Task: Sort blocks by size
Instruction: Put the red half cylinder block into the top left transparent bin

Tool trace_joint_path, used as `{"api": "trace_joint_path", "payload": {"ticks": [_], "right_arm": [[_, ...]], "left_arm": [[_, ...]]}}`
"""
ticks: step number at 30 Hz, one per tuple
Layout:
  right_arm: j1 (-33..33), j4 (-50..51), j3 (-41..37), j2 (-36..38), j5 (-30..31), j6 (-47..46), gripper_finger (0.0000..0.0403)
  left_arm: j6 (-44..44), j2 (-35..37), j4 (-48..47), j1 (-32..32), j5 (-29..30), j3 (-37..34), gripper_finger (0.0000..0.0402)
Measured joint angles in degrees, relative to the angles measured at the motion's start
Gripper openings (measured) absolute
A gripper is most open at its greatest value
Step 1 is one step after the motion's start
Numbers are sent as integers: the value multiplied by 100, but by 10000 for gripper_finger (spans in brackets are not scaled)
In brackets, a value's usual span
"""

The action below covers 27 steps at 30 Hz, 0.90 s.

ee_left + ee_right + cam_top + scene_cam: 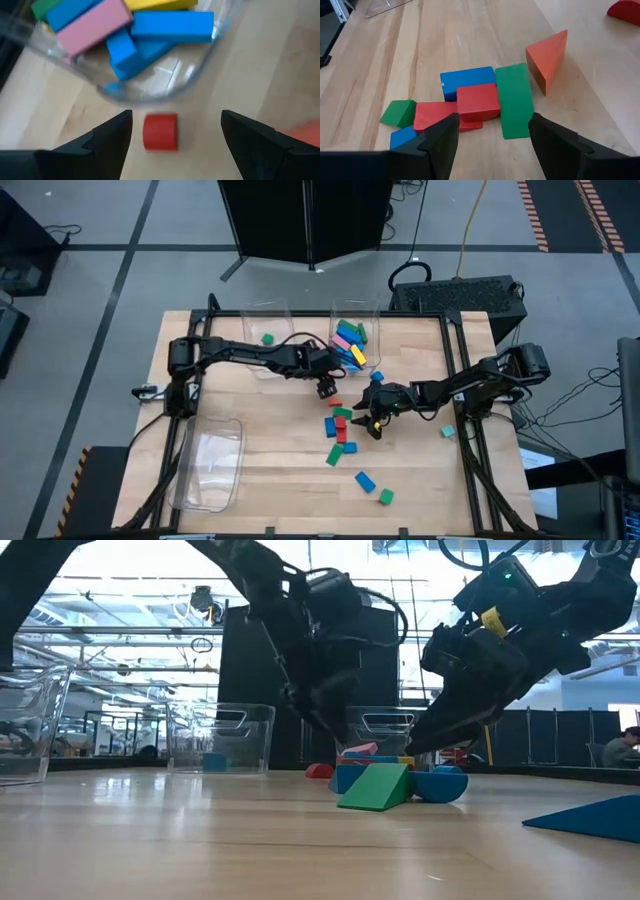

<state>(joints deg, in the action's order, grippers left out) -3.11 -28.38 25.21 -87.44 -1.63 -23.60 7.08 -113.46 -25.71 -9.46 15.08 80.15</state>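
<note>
At the near left of the wooden table [270,480] lies a clear bin [210,463] with nothing visible inside. Further right, at the far edge, a second clear bin [268,330] holds one green block [268,338]. The left gripper [326,388] reaches from the left side toward the middle of the table; its two fingers [107,142] are wide apart and hold nothing, and a small red block [160,131] lies on the wood between them, touching neither finger. Just beyond this block stands the third clear bin [372,330], at the far edge, filled with long blocks in blue, pink, yellow and green [350,340]. A little to the right and nearer, the right gripper [375,423] comes in from the right side and hangs over a cluster of blocks [340,430] in the middle of the table. Its fingers [442,142] are also well apart and grip nothing; under them lie a red block [478,101], a blue block [467,80] and a long green block [514,100], touching each other. Nearer, a blue block [365,480] and a green block [386,497] lie apart from the cluster, and a cyan block [448,432] lies alone toward the right edge.
</note>
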Motion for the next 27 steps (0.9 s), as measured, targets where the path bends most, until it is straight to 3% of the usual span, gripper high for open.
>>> {"api": "trace_joint_path", "payload": {"ticks": [12,18,22,27], "right_arm": [[0,0,-2,1,-17,-30,233],[0,31,-2,0,-17,13,233],[0,42,-2,1,-17,22,233],[0,56,-2,2,-17,-21,233]], "left_arm": [[-161,-548,-38,-371,-34,1,305],[-180,-554,-41,-516,-538,1,302],[-151,-554,-67,-548,-757,1,277],[-164,-554,-84,-546,-864,1,219]]}}
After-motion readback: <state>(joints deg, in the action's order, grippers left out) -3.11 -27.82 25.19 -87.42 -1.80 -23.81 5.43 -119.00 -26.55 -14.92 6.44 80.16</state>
